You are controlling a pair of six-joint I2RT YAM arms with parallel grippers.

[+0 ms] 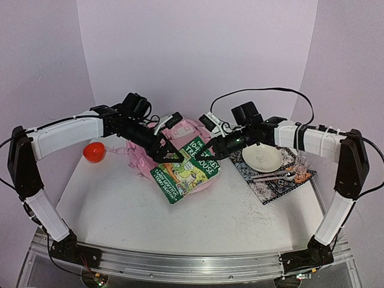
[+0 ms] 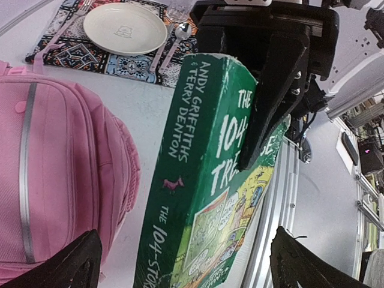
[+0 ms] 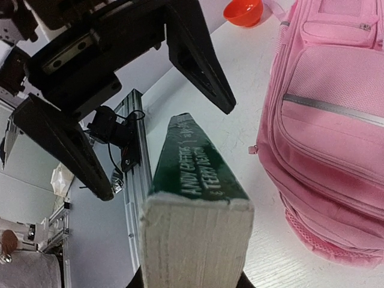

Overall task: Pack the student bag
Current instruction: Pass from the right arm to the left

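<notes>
1. At the table's middle, the student bag lies flat, just behind the green book
2. We judge the bag soft, light and floppy; best taken by a strap or zip edge
3. Right gripper pinches the book's end; left gripper gapes wide, empty
4. Right wrist view shows the gripped page edge; overhead hides it

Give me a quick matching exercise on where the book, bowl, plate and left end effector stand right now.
Things:
1 green book
2 orange bowl
3 white plate
4 left end effector

States:
A on the patterned mat
B open
C gripped by the right end effector
D alone on the table, far left

Pairs: 1-C, 2-D, 3-A, 4-B.
</notes>
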